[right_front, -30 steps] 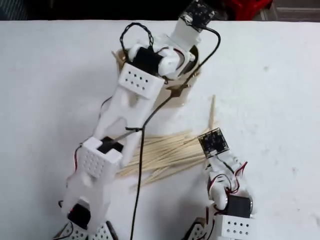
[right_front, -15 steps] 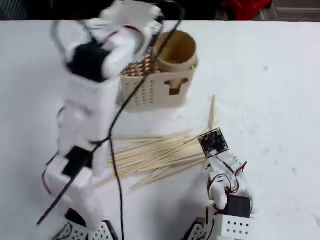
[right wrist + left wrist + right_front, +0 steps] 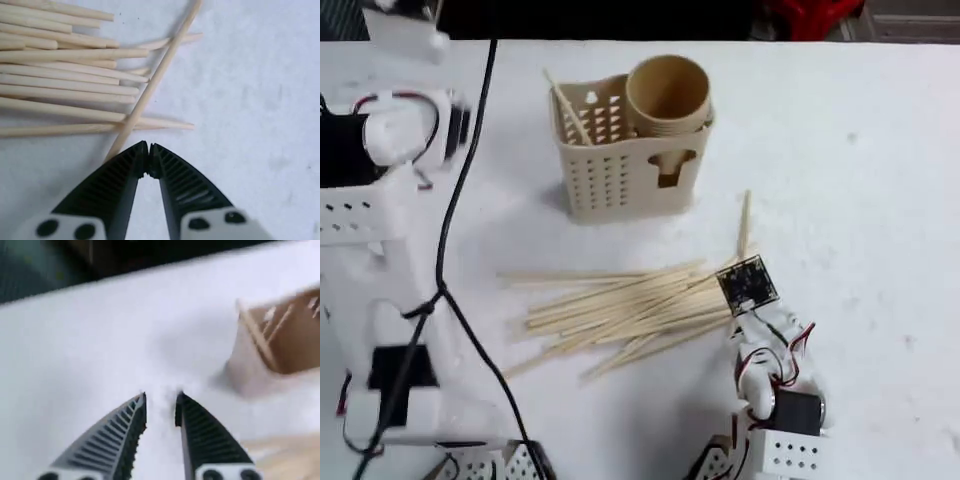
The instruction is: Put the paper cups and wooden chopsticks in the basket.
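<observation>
Left arm [image 3: 370,215] swung off basket [image 3: 620,185], chopsticks [image 3: 620,308] lying crosswise

Robotics lab or hobbyist's workbench, plain white tabletop [image 3: 880,150], left white plastic robot arm [image 3: 370,250] and right white plastic robot arm [image 3: 775,400] with servo motors exposed, loose red and white wiring [image 3: 798,345], trailing black cable [image 3: 441,290], uncased black square camera board [image 3: 747,284], dark room behind.
</observation>
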`<state>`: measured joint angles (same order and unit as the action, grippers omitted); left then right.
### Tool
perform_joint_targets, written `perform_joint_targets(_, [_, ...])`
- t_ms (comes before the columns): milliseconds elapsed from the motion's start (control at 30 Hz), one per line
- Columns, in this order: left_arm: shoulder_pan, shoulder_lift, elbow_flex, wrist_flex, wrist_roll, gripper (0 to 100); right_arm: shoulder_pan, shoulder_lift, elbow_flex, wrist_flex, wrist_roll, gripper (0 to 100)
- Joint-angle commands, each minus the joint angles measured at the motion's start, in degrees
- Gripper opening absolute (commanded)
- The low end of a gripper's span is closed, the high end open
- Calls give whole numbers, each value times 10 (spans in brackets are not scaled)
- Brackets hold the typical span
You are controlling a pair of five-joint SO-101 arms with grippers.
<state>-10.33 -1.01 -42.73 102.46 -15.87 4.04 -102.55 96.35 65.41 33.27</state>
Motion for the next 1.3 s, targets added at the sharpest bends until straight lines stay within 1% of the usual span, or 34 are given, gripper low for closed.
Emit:
perform_joint_targets(0, [-23, -97, 292, -55, -55, 121, 13, -6, -11, -18, 13, 18])
perform_joint_targets(67, [-24, -129, 442, -146, -58, 123, 26, -2, -30, -16, 35, 18])
perform_joint_targets(133, [-24, -152, 597, -271, -58, 124, 22, -1, -36, -16, 40, 22])
perform_joint_targets(200, [-24, -165, 735, -406, -58, 124, 10, 0, -40, -18, 40, 58])
perform_joint_targets(267, [-24, -167, 834, -525, -57, 124, -2, 0, -56, -11, 43, 121])
perform_joint_targets(333, [-30, -166, 905, -609, -57, 123, -12, 1, -84, 8, 72, 168])
perform_joint_targets(367, [-35, -166, 924, -637, -57, 121, -20, 6, -104, 20, 85, 173])
perform_joint_targets(433, [-53, -166, 931, -658, -57, 121, -48, 34, -148, 35, 94, 161])
perform_joint_targets(533, [-69, -165, 935, -668, -54, 120, -128, 135, -215, 40, 94, 139])
perform_joint_targets(667, [-81, -149, 931, -681, -53, 120, -277, 364, -320, 36, 93, 137])
perform_joint_targets(767, [-87, -107, 927, -724, -53, 120, -351, 535, -411, 0, 94, 137])
perform_joint_targets(833, [-87, -72, 908, -727, -53, 120, -371, 633, -455, -49, 96, 136])
perform_joint_targets(900, [-87, -33, 874, -705, -55, 120, -379, 710, -483, -87, 100, 138])
perform_joint_targets(1067, [-87, 36, 789, -629, -55, 120, -402, 844, -517, -86, 238, 138])
perform_joint_targets(1133, [-87, 50, 773, -617, -54, 120, -400, 871, -517, -108, 269, 138])
perform_joint_targets(1200, [-87, 53, 770, -615, -54, 120, -386, 880, -517, -118, 268, 138])
perform_joint_targets(1233, [-87, 53, 770, -615, -54, 120, -371, 877, -519, -116, 251, 138])
perform_joint_targets(1267, [-87, 53, 770, -615, -55, 120, -349, 869, -527, -109, 213, 138])
